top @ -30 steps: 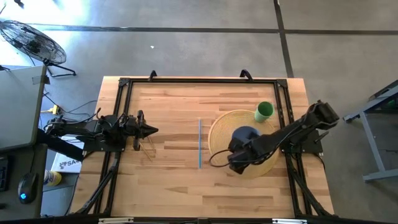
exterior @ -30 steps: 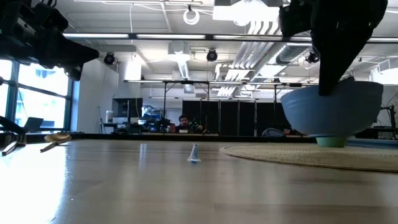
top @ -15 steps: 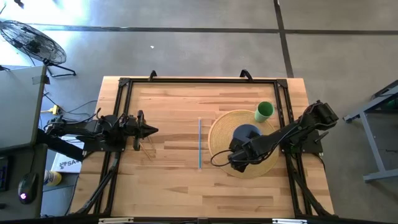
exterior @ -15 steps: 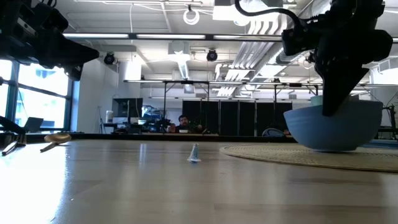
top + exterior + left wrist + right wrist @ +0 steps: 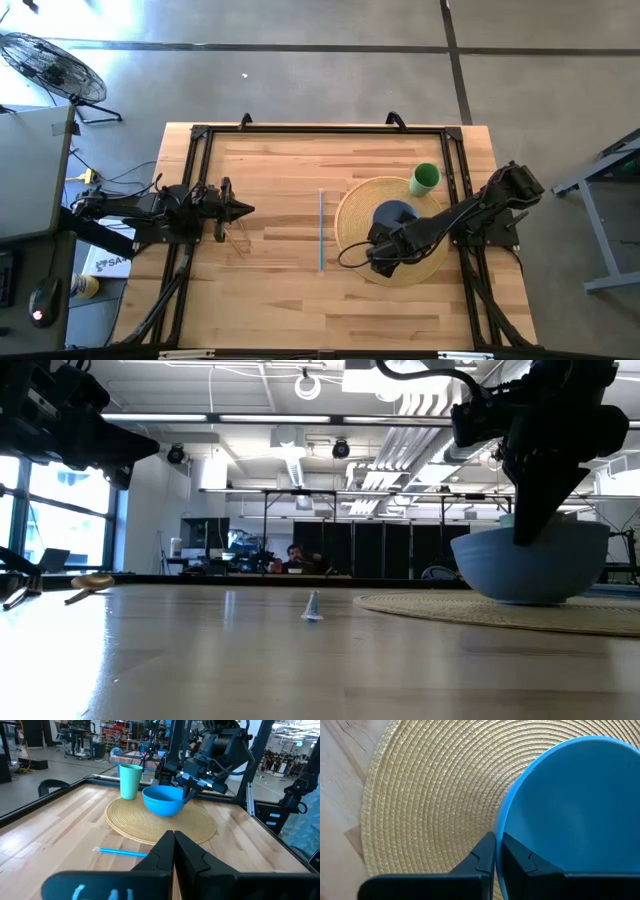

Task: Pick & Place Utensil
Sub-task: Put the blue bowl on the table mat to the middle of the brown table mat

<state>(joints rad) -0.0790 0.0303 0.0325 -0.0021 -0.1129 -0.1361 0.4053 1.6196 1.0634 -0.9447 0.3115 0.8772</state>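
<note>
Item: blue bowl (image 5: 396, 214), rigid, light, slick, on woven mat (image 5: 355, 205); I keep right gripper (image 5: 496, 851) jaws pinched on its rim; left gripper (image 5: 173, 851) jaws closed, empty.

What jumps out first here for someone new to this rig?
The blue bowl on the round woven mat at the table's right, with the right gripper shut on its rim. Next, the green cup at the mat's far edge and the thin blue utensil lying untouched mid-table. The left gripper waits shut at the left side.
</note>
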